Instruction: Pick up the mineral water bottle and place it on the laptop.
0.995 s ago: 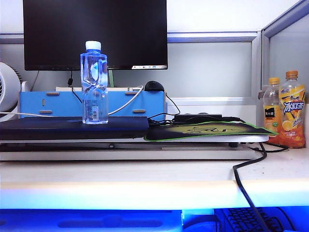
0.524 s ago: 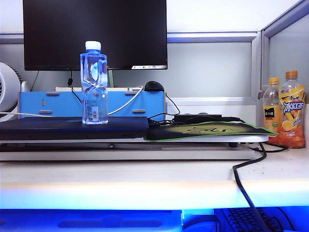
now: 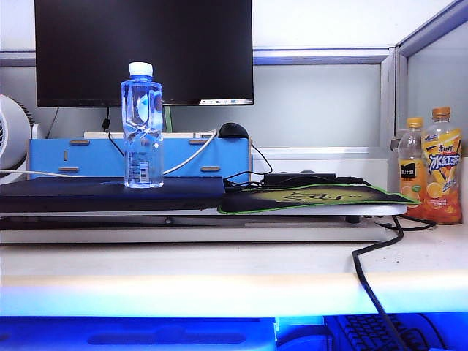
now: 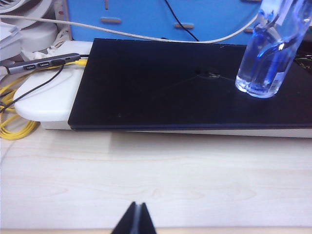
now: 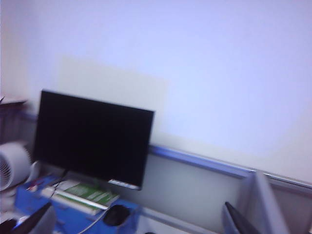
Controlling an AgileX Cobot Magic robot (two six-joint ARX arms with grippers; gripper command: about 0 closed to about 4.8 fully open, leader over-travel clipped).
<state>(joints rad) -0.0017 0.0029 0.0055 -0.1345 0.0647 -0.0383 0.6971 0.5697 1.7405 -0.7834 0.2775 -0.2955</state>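
The mineral water bottle (image 3: 142,124) stands upright on the laptop (image 3: 110,193), near the lid's edge that borders the green-edged mouse mat (image 3: 314,196); the left wrist view shows its base (image 4: 265,73) resting flat on the dark lid (image 4: 185,85). Judged from this arrangement, the placement appears complete. The left hand (image 4: 135,222) hangs over the pale bench (image 4: 156,170) in front of the laptop, well apart from the bottle, its two fingertips pressed together and empty. The right hand (image 5: 139,222) is raised and aimed at the monitor (image 5: 92,139) behind the laptop; its fingers stand wide apart at the picture's lower corners, holding nothing. Neither hand appears in the exterior view. The bottle is probably moderately heavy if full, with thin, smooth walls that yield under pressure and may slip; the twisted, faceted body offers ridges for purchase. A grip across the mid-body, below the white cap (image 3: 141,69), would likely be most secure, since the tall, narrow form could tip if nudged high.
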